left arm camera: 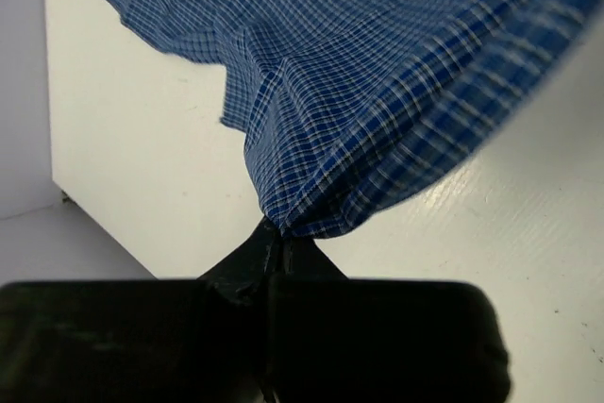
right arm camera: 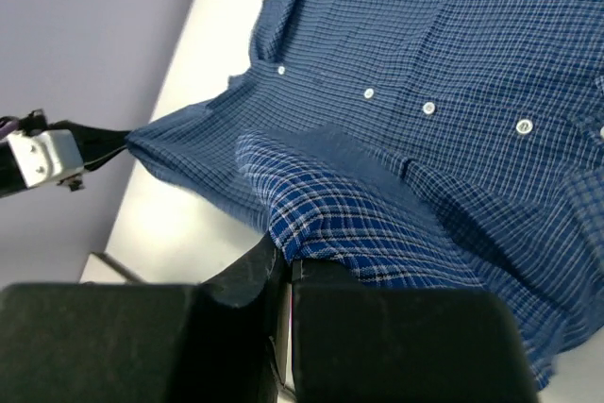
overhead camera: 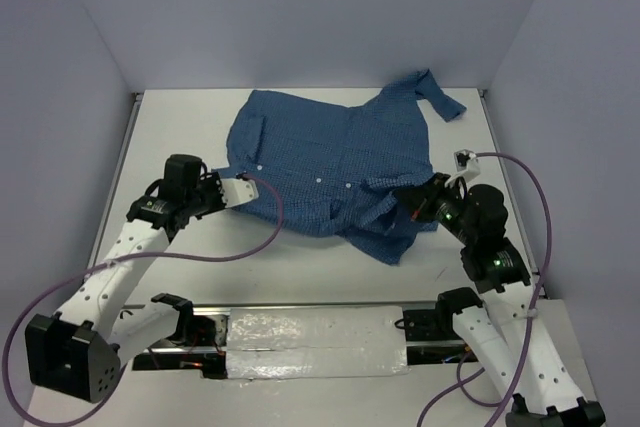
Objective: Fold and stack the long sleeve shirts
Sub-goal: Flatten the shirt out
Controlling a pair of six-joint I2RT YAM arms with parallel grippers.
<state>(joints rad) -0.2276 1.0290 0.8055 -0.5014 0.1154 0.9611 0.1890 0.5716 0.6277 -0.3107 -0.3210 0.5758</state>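
A blue finely checked long sleeve shirt [overhead camera: 330, 167] lies spread across the middle of the white table, buttons up, one sleeve cuff trailing to the back right. My left gripper [overhead camera: 228, 190] is shut on the shirt's left edge; in the left wrist view the cloth [left arm camera: 377, 92] runs up out of the closed tips [left arm camera: 276, 229]. My right gripper [overhead camera: 415, 202] is shut on a fold of the shirt at its right front; in the right wrist view the cloth [right arm camera: 425, 139] bunches over the closed fingers [right arm camera: 288, 266].
White table [overhead camera: 180, 127] with a raised rim, pale walls on three sides. A small white camera mount sits on my right wrist. Purple cables loop from both arms. A foil-covered strip [overhead camera: 310, 342] runs along the near edge between the arm bases.
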